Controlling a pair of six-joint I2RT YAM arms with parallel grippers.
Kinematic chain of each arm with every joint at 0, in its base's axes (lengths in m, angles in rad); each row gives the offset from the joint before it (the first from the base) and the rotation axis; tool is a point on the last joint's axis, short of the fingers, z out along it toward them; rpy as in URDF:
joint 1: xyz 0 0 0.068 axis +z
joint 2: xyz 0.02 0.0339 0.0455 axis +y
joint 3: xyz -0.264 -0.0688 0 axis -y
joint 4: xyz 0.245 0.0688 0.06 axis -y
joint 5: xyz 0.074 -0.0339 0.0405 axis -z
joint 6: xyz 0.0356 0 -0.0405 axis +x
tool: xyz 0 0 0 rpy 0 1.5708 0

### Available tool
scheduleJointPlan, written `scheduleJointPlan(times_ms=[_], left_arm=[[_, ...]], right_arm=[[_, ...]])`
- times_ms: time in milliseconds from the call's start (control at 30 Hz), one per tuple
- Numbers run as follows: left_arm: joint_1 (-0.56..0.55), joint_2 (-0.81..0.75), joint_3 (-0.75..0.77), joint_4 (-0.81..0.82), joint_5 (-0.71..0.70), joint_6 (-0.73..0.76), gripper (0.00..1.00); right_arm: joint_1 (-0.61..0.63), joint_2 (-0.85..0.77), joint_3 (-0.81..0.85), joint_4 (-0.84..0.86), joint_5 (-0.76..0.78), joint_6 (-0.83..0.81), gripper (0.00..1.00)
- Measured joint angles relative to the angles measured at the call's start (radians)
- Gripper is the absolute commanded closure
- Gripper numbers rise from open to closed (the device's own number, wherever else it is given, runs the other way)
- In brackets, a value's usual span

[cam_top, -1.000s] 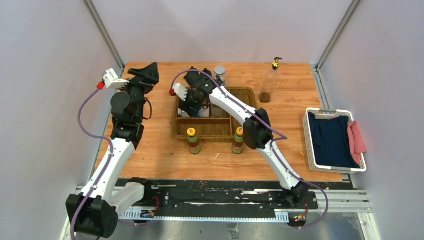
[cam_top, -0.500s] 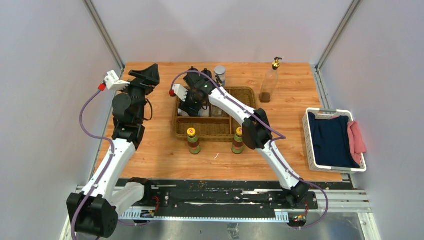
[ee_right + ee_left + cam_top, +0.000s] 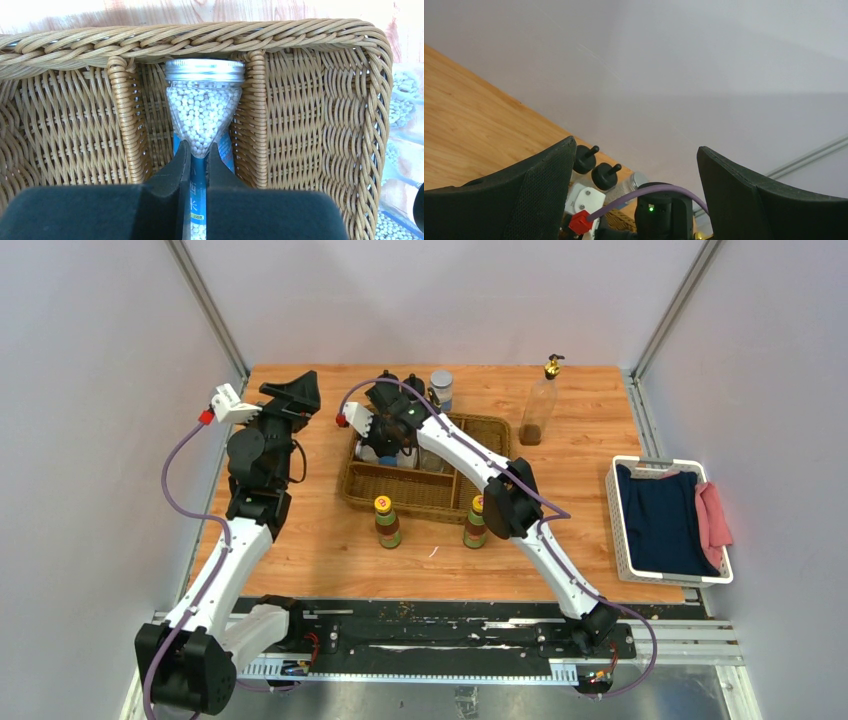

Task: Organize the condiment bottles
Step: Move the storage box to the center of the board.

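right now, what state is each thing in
pellet jar, lying in the wicker basket, lid on
right gripper, shut, above the pellet jar
left gripper, open, empty
left yellow-capped bottle, upright, capped
right yellow-capped bottle, upright, capped
gold-topped bottle, upright, mostly empty
grey-lidded jar behind the basket, upright, lid on

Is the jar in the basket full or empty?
Full. Little white balls pack the jar right up to its silver lid.
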Motion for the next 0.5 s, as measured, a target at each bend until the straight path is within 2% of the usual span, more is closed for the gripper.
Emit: scheduleJointPlan(times_ms=[500], left_arm=[[0.000, -0.006, -0.034, 0.008, -0.022, -0.018, 0.09]], right_arm=[[0.000, -0.029, -0.052, 0.035, 0.005, 0.016, 1.00]])
